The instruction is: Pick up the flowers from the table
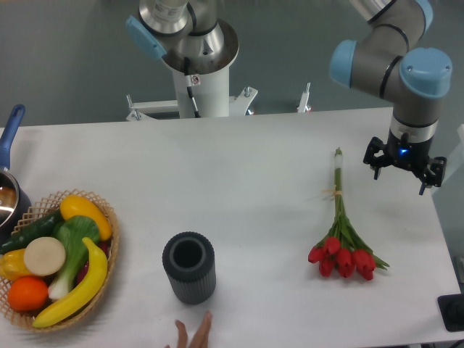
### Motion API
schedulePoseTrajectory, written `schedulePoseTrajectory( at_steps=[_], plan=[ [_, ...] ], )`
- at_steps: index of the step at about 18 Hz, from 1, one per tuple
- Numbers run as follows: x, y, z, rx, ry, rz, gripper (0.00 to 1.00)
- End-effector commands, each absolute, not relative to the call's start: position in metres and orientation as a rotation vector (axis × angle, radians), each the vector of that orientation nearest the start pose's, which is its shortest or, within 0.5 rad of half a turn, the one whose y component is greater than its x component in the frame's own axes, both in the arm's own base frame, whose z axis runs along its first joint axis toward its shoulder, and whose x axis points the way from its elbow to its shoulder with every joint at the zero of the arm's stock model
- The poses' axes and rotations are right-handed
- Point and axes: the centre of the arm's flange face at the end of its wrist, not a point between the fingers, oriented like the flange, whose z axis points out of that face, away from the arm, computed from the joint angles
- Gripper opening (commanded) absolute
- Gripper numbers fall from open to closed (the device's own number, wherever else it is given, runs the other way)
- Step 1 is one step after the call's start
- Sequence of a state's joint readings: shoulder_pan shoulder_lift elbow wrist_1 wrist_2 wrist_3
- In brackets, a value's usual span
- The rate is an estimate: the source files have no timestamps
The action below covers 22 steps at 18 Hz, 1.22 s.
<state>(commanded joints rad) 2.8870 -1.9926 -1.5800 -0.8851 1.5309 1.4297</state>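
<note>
Closest to me, at the very front edge of the table [239, 188], a couple of fingertips [194, 335] poke into view from below, just short of a dark grey ribbed cylinder vase [189, 267] that stands upright with its open mouth facing up. Off to the left, a round wicker basket [110, 250] sits near the corner, packed with a banana [72, 293], an orange [29, 293], a yellow pepper [85, 214], a cucumber [30, 232] and a green leafy vegetable with a white stalk [71, 250]; behind it the rim of a pot with a blue handle [10, 141] peeks in at the edge. Over on the right half of the white top lie the flowers [341, 246], a bunch of red tulips flat on the surface, the red heads toward me and the thin green stems running straight away toward the far side, tied partway up with a pale band. Nothing is touching them. Beyond and to the right of the stem tips hangs the gripper [403, 168], pointed down over the table's right edge, well clear of the bunch and holding nothing; from here its fingers look spread apart. The arm's white base [203, 80] stands at the back of the table.
</note>
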Motion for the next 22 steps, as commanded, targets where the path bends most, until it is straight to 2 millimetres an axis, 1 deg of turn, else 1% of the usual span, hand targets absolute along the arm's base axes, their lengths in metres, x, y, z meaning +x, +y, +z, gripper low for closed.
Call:
schedulePoseTrajectory(
  at_steps=[4, 8, 11, 13, 16, 18, 22],
  plan=[
    [-0.596, 0.297, 0.316, -3.024, 0.184, 0.373, 1.0],
    [-0.595, 0.296, 0.309, -3.026, 0.166, 0.351, 1.0],
    [-0.595, 0.299, 0.305, -2.993, 0.157, 0.326, 1.0],
    [-0.593, 0.303, 0.302, -2.945, 0.089, 0.29, 1.0],
    [-0.593, 0.304, 0.29, -2.905, -0.034, 0.234, 1.0],
    [-0.59, 0.304, 0.283, -2.893, -0.04, 0.246, 1.0],
    [-0.584, 0.303, 0.262, -2.892, -0.068, 0.21, 1.0]
  ],
)
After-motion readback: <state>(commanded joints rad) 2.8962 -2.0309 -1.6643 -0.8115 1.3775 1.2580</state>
